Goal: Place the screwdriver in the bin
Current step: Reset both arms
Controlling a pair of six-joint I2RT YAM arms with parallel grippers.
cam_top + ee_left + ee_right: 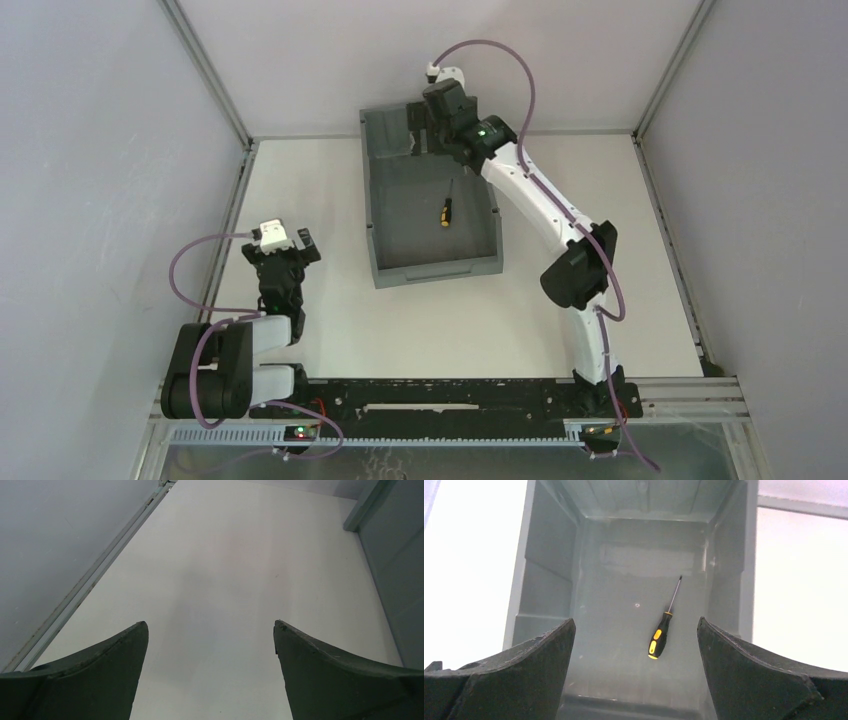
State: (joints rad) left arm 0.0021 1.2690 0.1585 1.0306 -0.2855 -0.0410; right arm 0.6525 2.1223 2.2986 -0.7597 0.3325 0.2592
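Left gripper (210,627): jaws spread wide with nothing between them. It hangs over bare white table (225,555), which is matte and smooth. My fingers (100,675) are dark, curved wedges with a dull surface. In the top view this gripper (288,245) sits left of the bin and well apart from it.

Right gripper (636,625): jaws spread wide and holding nothing, raised above the bin (544,565) and looking down into it. In the top view it (432,122) is over the bin's far end.

Bin (372,200): grey plastic, rectangular, with tall smooth walls, vertical ribs on the far wall and a lowered front lip. The floor has a dull sheen.

Screwdriver (663,630): lies flat on the bin floor, a little right of centre, touching neither side wall. The handle is black with yellow-orange patches, rounded and thicker than the thin, dark, straight metal shaft. The long axis runs roughly along the bin's length, slightly tilted. The tip points toward the far wall, leaning right, and the handle end points toward the front lip. The top view (447,210) agrees.
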